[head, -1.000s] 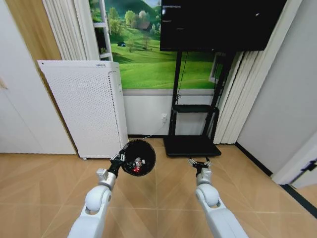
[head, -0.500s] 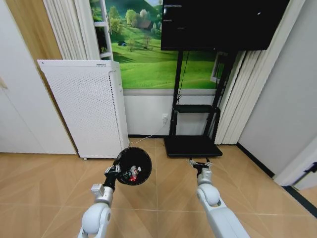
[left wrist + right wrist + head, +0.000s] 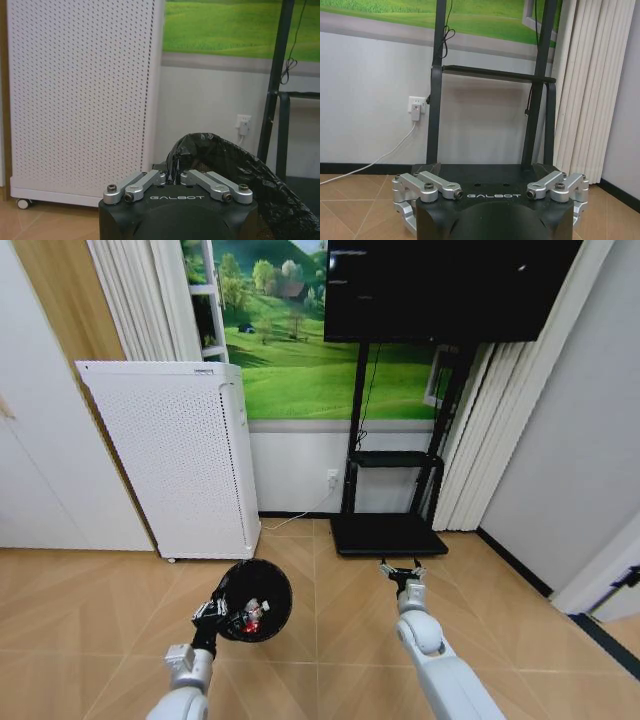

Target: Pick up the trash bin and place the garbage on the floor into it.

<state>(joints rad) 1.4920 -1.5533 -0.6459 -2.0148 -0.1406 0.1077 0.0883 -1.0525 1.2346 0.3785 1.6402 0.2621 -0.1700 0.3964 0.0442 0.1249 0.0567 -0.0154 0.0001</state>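
Observation:
In the head view the black trash bin [image 3: 255,600] hangs above the tan floor, tipped so its mouth faces me. My left gripper [image 3: 212,612] is shut on its rim. A red-and-white scrap of garbage [image 3: 250,617] lies inside it. In the left wrist view the left gripper [image 3: 172,175] pinches the rim of the bin's dark liner [image 3: 235,165]. My right gripper [image 3: 402,570] hangs open and holds nothing, to the right of the bin. In the right wrist view its fingers [image 3: 427,186] are spread wide.
A tall white perforated appliance [image 3: 170,455] stands against the wall at the left. A black TV stand [image 3: 388,533] with a flat base sits straight ahead, and a white cable [image 3: 380,159] runs to a wall socket. Curtains [image 3: 480,440] hang at the right.
My left arm has drawn the bin back towards me and down to the left. The right arm has not moved.

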